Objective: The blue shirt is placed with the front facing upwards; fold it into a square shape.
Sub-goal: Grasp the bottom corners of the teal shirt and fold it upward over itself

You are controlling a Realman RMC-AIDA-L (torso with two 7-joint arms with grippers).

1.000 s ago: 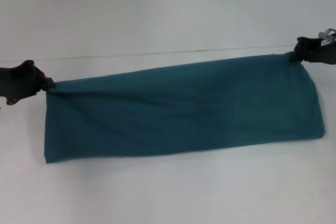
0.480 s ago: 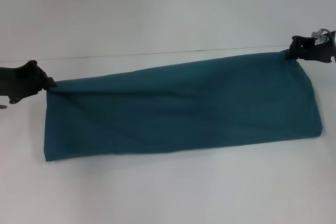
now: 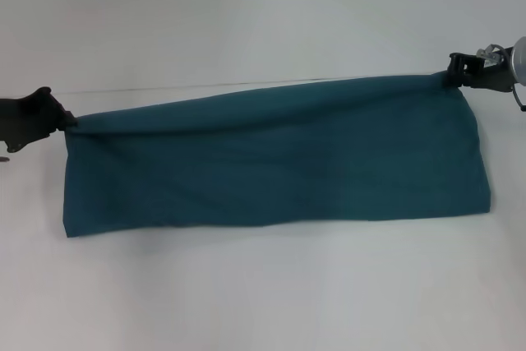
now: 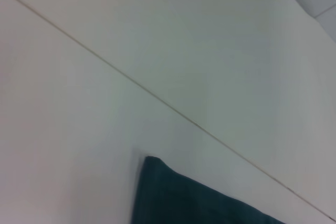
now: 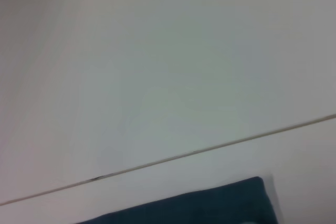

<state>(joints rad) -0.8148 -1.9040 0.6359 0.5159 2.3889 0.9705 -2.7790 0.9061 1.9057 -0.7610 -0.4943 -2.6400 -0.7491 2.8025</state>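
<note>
Spanning most of the white table, the blue shirt is seen as a long band with only plain teal cloth turned up. Its far edge is stretched between the two arms, and its near edge appears to rest on the table, though this cannot be told for certain. The far left corner is pinched by the left gripper, closed on the cloth at the left of the head view; the far right corner is gripped likewise by the right gripper, farther back. For a square result, it is judged that both corners should be carried at an even pace with the edge kept taut, so no slack is trapped. No print, label or lettering can be read
</note>
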